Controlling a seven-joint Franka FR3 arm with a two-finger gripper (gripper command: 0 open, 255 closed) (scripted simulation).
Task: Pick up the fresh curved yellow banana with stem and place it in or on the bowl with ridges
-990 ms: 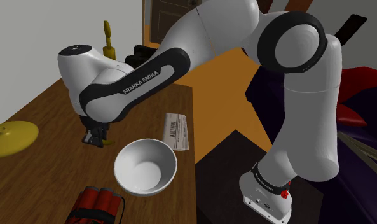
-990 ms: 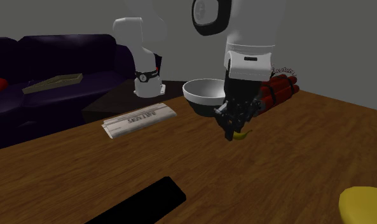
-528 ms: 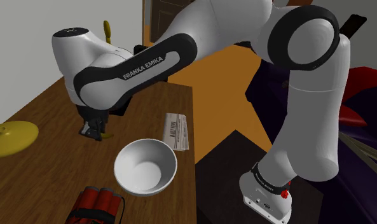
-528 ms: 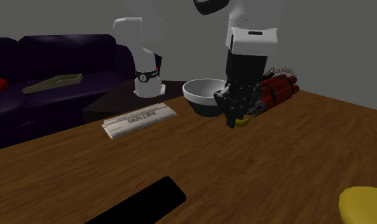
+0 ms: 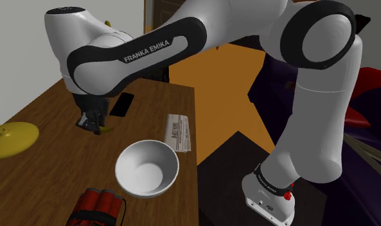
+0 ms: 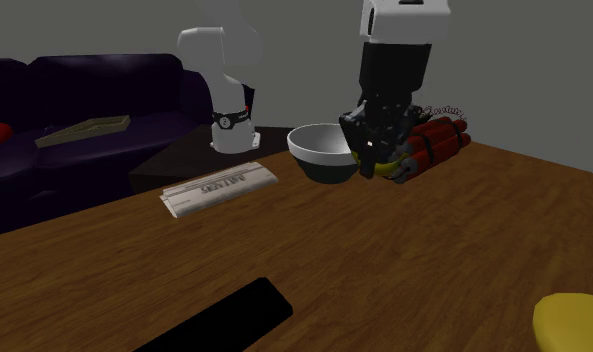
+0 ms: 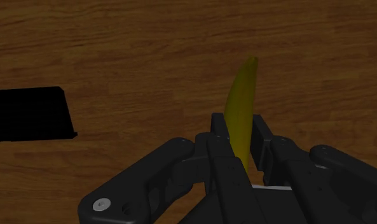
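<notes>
Holding the banana off the table, short of the bowl

The black gripper (image 7: 239,130) is closed narrowly on the yellow banana (image 7: 241,102). In the wrist view both fingers (image 7: 217,130) press the fruit's sides, and its curved, tapering end sticks out well past their tips over the brown wooden table (image 7: 149,38). A flat black slab (image 7: 28,114) lies on the wood off to one side of the hand.

In the shoulder view the gripper (image 5: 92,122) hangs below the arm's bulky white wrist, with a bit of the banana (image 5: 106,129) peeking out under it. It is toward that view's upper left of the white bowl (image 5: 147,170), near it but not over it. The bowl stands upright on the table (image 5: 47,109). A folded newspaper (image 5: 178,131) lies just beyond the bowl and the black slab (image 5: 123,104) farther back. A bundle of red sticks (image 5: 96,204) lies in front of the bowl, and a yellow dish (image 5: 12,138) sits at the view's left edge.

In the second exterior view the gripper (image 6: 376,160) hangs about level with the rim of the bowl (image 6: 319,160), overlapping the bowl's right side and the red bundle (image 6: 439,140). The banana (image 6: 386,168) looks clear of the table (image 6: 434,260). The newspaper (image 6: 219,188) lies to that view's left, before a dark sofa (image 6: 84,90).
</notes>
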